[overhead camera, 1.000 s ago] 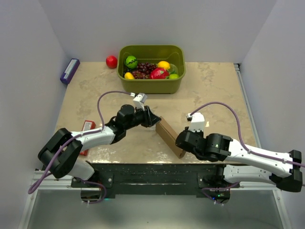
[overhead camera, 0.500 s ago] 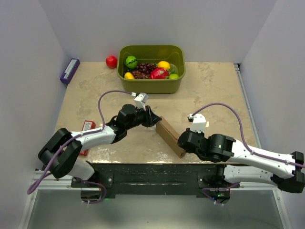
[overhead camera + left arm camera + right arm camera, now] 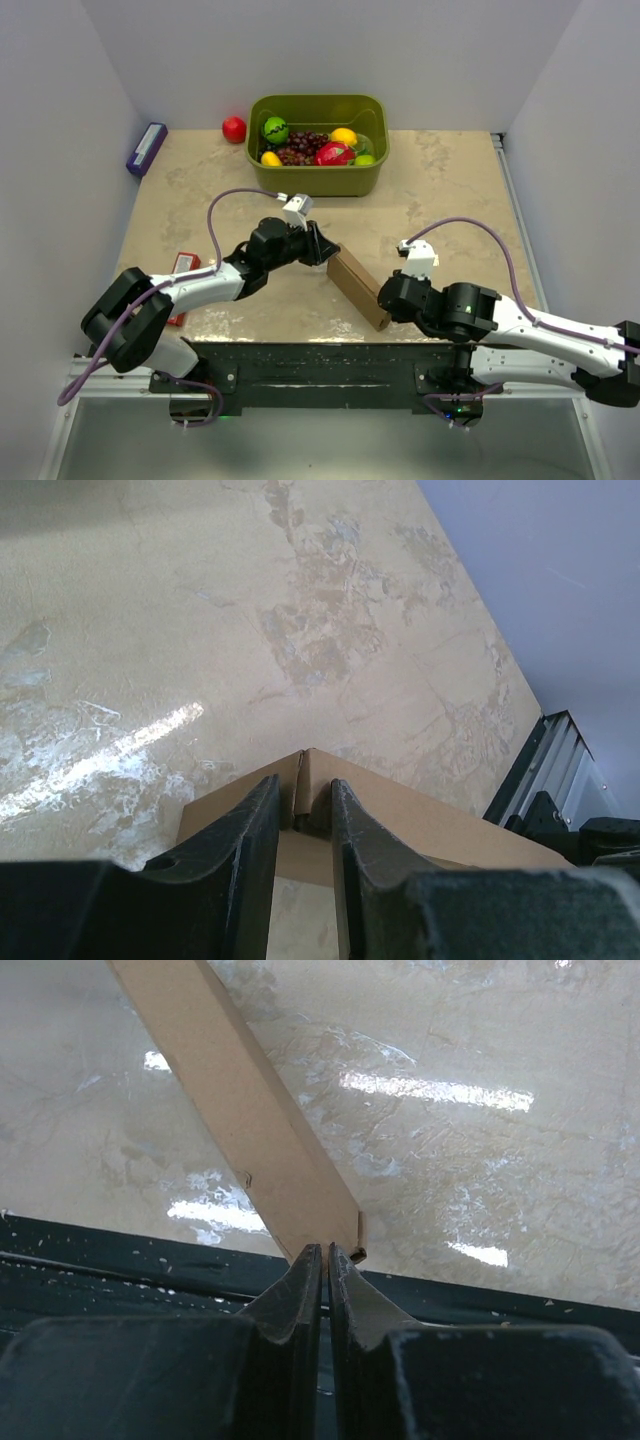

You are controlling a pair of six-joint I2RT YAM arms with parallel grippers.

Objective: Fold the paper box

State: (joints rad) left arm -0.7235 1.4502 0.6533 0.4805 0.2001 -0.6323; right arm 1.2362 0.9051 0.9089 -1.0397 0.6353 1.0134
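Observation:
The paper box [image 3: 358, 288] is a long plain brown cardboard piece lying diagonally on the table near the front edge. My left gripper [image 3: 324, 250] holds its far end. In the left wrist view the black fingers [image 3: 262, 810] are shut on a folded corner of the box [image 3: 430, 815], and the left gripper [image 3: 304, 783] sits right at that corner. My right gripper [image 3: 386, 306] is at the box's near end. In the right wrist view the right gripper [image 3: 325, 1248] is pressed almost flat together on the thin end edge of the box [image 3: 240, 1110].
An olive-green tub [image 3: 318, 183] of fruit stands at the back centre, with a red ball [image 3: 234, 129] to its left. A purple pack [image 3: 146, 148] lies by the left wall. A red pack [image 3: 184, 266] lies beside the left arm. The black front rail [image 3: 320, 360] runs just under the box's near end.
The right gripper's jaws have drawn together at the box's near end, and the right arm has shifted slightly rightward. The left arm and its grip look the same.

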